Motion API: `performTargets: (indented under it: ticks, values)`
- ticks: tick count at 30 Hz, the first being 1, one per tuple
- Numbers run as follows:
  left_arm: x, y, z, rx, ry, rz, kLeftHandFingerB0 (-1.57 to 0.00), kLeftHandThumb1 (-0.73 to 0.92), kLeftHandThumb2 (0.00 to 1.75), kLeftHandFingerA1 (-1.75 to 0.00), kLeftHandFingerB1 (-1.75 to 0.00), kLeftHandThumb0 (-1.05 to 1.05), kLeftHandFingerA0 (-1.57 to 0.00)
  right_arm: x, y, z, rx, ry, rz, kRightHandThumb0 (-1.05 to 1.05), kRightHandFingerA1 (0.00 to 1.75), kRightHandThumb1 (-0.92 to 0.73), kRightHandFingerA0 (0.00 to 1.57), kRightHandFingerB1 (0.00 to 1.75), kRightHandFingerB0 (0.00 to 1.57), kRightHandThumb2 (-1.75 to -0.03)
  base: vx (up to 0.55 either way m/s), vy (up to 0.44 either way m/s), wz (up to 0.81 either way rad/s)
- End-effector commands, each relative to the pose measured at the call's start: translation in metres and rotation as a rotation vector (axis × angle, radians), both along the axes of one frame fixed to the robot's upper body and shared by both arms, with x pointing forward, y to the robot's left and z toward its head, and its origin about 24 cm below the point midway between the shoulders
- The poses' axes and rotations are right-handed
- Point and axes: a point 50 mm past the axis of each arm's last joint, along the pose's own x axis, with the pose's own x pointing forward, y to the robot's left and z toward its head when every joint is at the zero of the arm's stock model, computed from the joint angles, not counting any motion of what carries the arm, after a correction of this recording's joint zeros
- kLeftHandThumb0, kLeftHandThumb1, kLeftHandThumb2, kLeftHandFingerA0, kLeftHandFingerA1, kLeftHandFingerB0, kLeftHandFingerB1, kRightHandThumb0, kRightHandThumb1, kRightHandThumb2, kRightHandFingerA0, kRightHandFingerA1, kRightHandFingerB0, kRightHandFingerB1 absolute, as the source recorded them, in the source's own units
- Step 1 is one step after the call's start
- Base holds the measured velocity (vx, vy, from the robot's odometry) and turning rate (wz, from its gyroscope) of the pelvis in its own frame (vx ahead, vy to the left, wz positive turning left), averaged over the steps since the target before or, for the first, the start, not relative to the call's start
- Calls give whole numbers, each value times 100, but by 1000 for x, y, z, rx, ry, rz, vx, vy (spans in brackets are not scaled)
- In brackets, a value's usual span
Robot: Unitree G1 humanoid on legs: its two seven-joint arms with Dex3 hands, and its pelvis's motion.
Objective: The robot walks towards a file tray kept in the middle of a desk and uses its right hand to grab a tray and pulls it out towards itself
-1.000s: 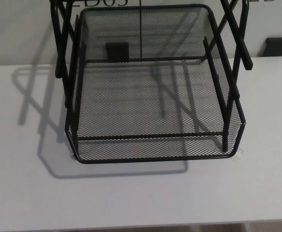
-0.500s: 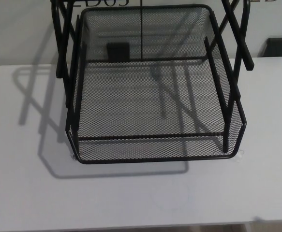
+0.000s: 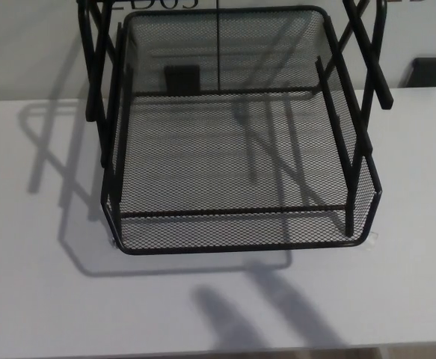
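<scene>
So the one new thing versus half a second ago is a dark two-pronged shadow (image 3: pixel 255 314) creeping onto the white tabletop (image 3: pixel 38 299) at about 6 o'clock, just below the tray's front edge. Neither robot hand is actually in shot, so can't tell if they're open or closed. The black mesh file tray (image 3: pixel 240 164) hasn't budged, sitting mid-tabletop toward 12 o'clock, tucked in its black frame (image 3: pixel 367 67). Tray looks empty, just mesh and shadow lines. Two dark blocks (image 3: pixel 427 71) sit behind at about 12 and 2 o'clock.
</scene>
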Motion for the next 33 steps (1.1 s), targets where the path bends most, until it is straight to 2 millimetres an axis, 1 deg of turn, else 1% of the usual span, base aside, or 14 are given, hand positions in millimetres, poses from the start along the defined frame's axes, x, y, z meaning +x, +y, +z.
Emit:
performTargets:
  ticks: [1,2,3,6,9,10,16,18,21,22,23,28,30,33]
  values:
    - [20,3,-2,145,-58,-121,-10,52,98,-59,-53,-25,-20,41,82,-11,-613,123,79,-68,32,-42,2,34,7,-82,0,0,0]
    - [20,4,-3,157,-51,-126,-16,74,61,-55,-43,-26,-24,44,86,-17,-654,139,77,-70,38,-52,0,33,9,-57,0,0,0]
    - [20,6,-3,176,-48,-148,-16,75,61,-54,-42,-26,-24,46,92,-27,-705,175,80,-67,27,-41,0,35,6,-84,0,0,0]
    - [16,11,-3,186,-40,-162,-14,75,62,-51,-40,-28,-22,48,107,-49,-815,247,97,-72,28,-43,0,31,7,-88,0,0,0]
    - [13,16,-3,191,-31,-147,-13,70,70,-53,-43,-33,-22,50,117,-64,-879,286,88,-74,30,-41,0,26,0,-87,0,0,0]
    - [12,18,-3,190,-26,-143,-12,70,71,-52,-42,-33,-20,51,121,-69,-911,322,81,-88,12,-51,0,11,0,-88,0,0,0]
    - [9,23,-5,203,-31,-166,-14,74,61,-53,-40,-30,-25,56,134,-81,-964,370,51,-84,12,-49,0,13,0,-86,0,0,0]
    - [8,23,-5,212,-22,-165,-13,67,74,-55,-43,-37,-25,57,137,-84,-966,382,48,-78,22,-43,0,28,0,-71,0,0,0]
    - [6,24,-7,222,-19,-173,-15,73,61,-52,-39,-30,-27,59,142,-90,-989,404,30,-76,19,-42,0,24,0,-74,0,0,0]
    - [4,24,-9,232,-19,-191,-16,72,60,-53,-40,-30,-28,61,145,-96,-1003,420,23,-75,22,-49,0,31,0,-55,0,0,0]
    - [-1,25,-12,232,-2,-179,-14,68,72,-53,-43,-34,-24,64,150,-106,-1014,454,24,-74,11,-45,0,18,2,-81,0,0,0]
    - [-2,27,-12,241,12,-157,-14,68,70,-49,-42,-33,-19,73,158,-121,-1021,478,-2,-66,24,-38,0,27,4,-81,0,0,0]
    - [-1,28,-14,243,13,-153,-13,68,71,-50,-41,-33,-22,81,164,-130,-1070,489,-46,-84,13,-48,0,9,0,-82,0,0,0]
    - [0,29,-14,248,10,-162,-14,67,71,-51,-42,-33,-22,85,169,-136,-1097,498,-76,-82,15,-47,0,11,0,-81,0,0,0]
